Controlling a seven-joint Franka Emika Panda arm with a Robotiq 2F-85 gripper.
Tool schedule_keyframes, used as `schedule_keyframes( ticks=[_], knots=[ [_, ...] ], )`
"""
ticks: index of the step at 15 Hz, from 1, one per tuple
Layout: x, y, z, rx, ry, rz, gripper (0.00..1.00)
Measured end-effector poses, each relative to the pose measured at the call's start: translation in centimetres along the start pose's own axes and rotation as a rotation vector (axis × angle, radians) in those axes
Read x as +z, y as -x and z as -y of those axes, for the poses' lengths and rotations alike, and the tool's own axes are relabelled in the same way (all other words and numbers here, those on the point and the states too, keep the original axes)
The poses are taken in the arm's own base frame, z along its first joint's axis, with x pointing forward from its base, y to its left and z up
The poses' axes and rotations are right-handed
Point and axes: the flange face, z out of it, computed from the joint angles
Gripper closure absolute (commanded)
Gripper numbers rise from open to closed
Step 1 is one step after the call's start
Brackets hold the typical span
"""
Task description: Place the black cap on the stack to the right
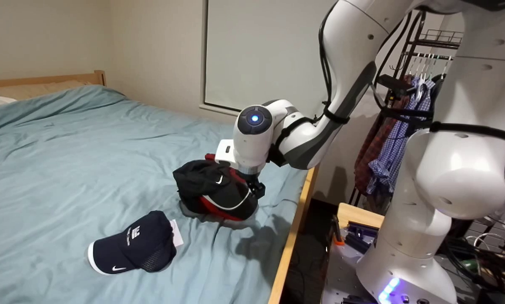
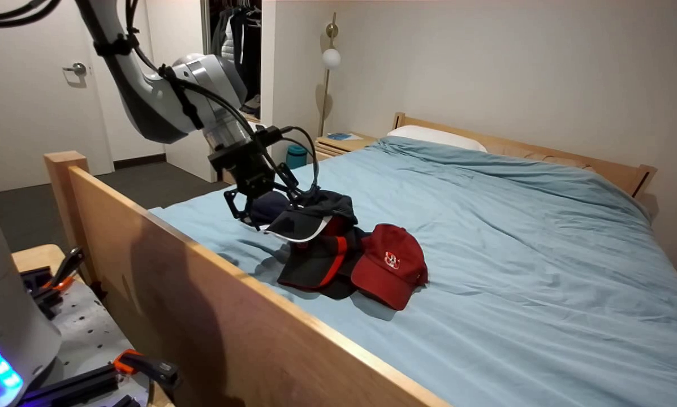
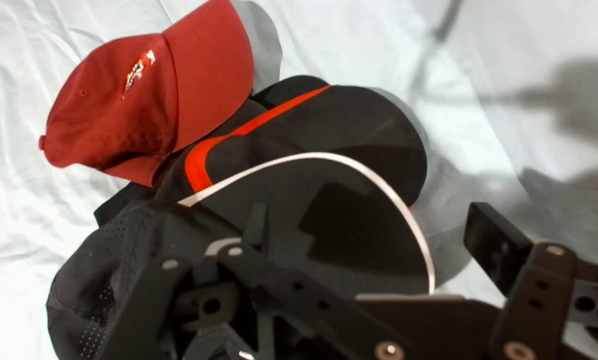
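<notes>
The stack, near the foot edge of the surface, carried the black cap, so the gripper stood wide open, holding nothing, presumably for clearance.

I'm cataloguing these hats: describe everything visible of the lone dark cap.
The dark cap looks like navy fabric, with white lettering, a white swoosh, a white brim edge and a dotted side panel. It rests apart on the bedsheet, brim toward lower left in an exterior view; a pale tag pokes out behind, perhaps attached.
</notes>
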Motion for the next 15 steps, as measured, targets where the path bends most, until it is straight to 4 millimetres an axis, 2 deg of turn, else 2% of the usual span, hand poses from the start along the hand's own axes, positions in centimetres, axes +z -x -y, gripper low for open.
schedule_keyframes(
  ticks=[4, 8, 12, 13, 15],
  knots=[
    [0.7, 0.0, -0.3, -0.001, 0.015, -0.088, 0.0],
    [1.9, 0.1, -0.4, -0.002, 0.014, -0.095, 0.0],
    [2.1, -0.2, -1.1, 0.01, 0.121, -0.117, 0.0],
    [2.1, -0.4, -1.3, 0.021, 0.148, -0.129, 0.25],
    [2.3, -0.9, -1.6, 0.04, 0.193, -0.153, 0.32]
  ],
)
